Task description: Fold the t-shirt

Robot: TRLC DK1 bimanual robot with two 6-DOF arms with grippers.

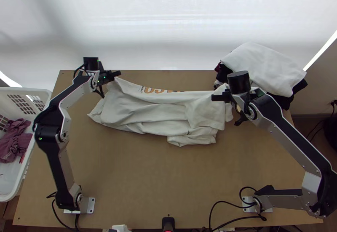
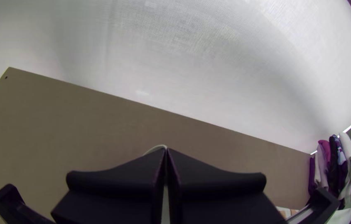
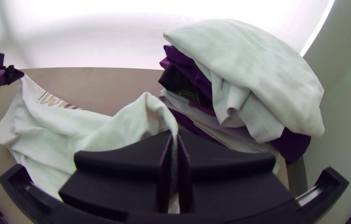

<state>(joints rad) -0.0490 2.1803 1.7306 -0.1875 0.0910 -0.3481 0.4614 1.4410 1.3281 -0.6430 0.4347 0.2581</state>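
Across the tabletop (image 1: 147, 181), left claw (image 2: 166, 150) and right claw (image 3: 175, 133) clamp the t-shirt (image 1: 160, 112).
Lower it evenly, pulled taut (slack would crease).

T-shirt (image 1: 164, 114) on table (image 1: 147, 181), between basket (image 1: 25, 89) and clothes pile (image 1: 265, 68)

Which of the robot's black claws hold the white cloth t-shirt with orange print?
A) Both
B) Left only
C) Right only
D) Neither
A: one part of the white t-shirt is pinched in the right claw, and another part in the left claw.
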